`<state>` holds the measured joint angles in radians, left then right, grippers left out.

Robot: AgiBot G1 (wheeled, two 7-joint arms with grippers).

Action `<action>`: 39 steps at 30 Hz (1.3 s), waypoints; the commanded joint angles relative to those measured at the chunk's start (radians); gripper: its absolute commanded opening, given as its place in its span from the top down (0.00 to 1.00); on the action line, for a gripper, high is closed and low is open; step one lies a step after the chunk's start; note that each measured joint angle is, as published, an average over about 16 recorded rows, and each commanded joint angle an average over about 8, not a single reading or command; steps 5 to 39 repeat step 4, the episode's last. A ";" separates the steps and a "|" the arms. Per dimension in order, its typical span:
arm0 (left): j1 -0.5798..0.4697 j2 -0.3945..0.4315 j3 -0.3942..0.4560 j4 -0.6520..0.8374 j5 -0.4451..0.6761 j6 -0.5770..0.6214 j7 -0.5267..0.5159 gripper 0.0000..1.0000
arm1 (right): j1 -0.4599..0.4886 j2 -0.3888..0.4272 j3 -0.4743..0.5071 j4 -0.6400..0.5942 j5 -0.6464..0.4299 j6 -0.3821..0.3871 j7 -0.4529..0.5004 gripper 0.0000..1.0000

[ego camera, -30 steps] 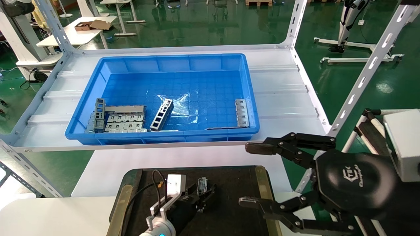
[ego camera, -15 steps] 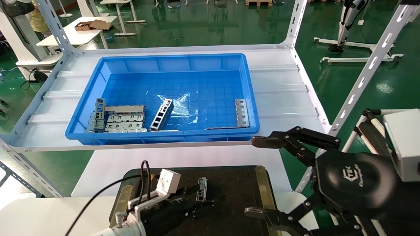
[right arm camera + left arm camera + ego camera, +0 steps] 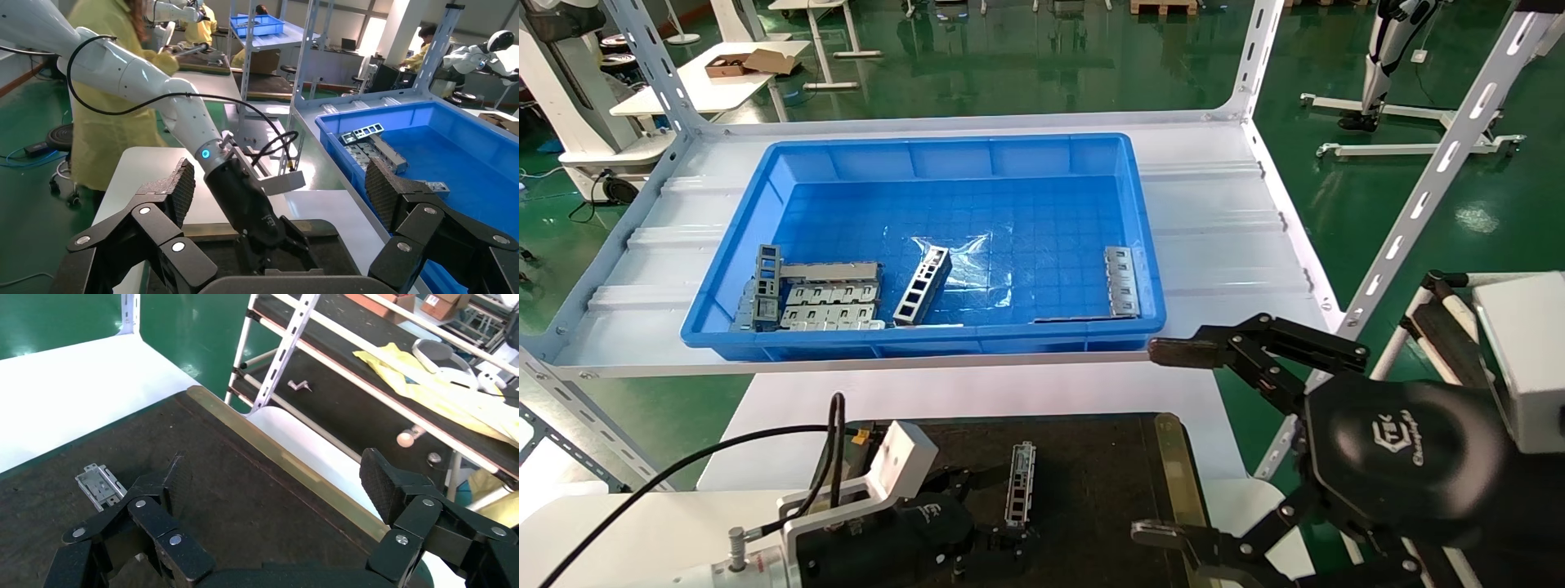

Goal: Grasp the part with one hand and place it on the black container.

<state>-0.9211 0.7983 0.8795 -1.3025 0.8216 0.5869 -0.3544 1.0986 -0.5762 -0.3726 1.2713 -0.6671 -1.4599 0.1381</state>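
Part (image 3: 1020, 483) sits low-centre on the tray (image 3: 1091, 465), left gripper (image 3: 275, 490) wide open and empty; looks like light, stiff, slick metal, so pinch its long sides mid-length.

right gripper (image 3: 278, 190) jaws spread wide, left gripper (image 3: 269, 236) beyond, blue bin (image 3: 453, 153)

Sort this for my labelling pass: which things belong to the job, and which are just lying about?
Job:
part, lying on the tray
black tray
left gripper, open, near the part

Lying about:
blue bin
ladder piece in the bin
plates in the bin
right gripper, open, idle
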 commanded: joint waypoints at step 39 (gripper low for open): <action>0.009 -0.029 -0.033 -0.010 -0.027 0.047 0.043 0.00 | 0.000 0.000 0.000 0.000 0.000 0.000 0.000 0.00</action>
